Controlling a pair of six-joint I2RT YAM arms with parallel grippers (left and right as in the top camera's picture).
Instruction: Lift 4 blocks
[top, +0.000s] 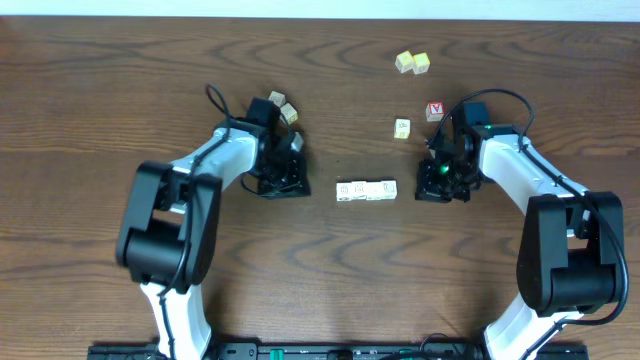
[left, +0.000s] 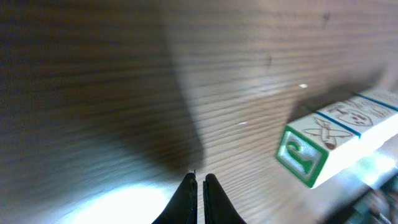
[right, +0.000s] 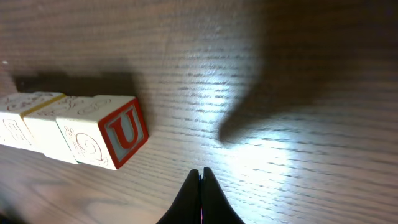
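The left tool (left: 198, 179) and right tool (right: 200, 172) — both pressed together, holding nothing — flank the blocks (top: 366, 190) lined up between them on the counter (top: 100, 80).

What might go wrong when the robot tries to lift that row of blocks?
1. The row of blocks is only loose cubes lying end to end. If it gets squeezed unevenly from both ends, it might buckle and drop some.
2. The left gripper and right gripper are both shut and not touching the row. An off-centre push might twist it sideways.
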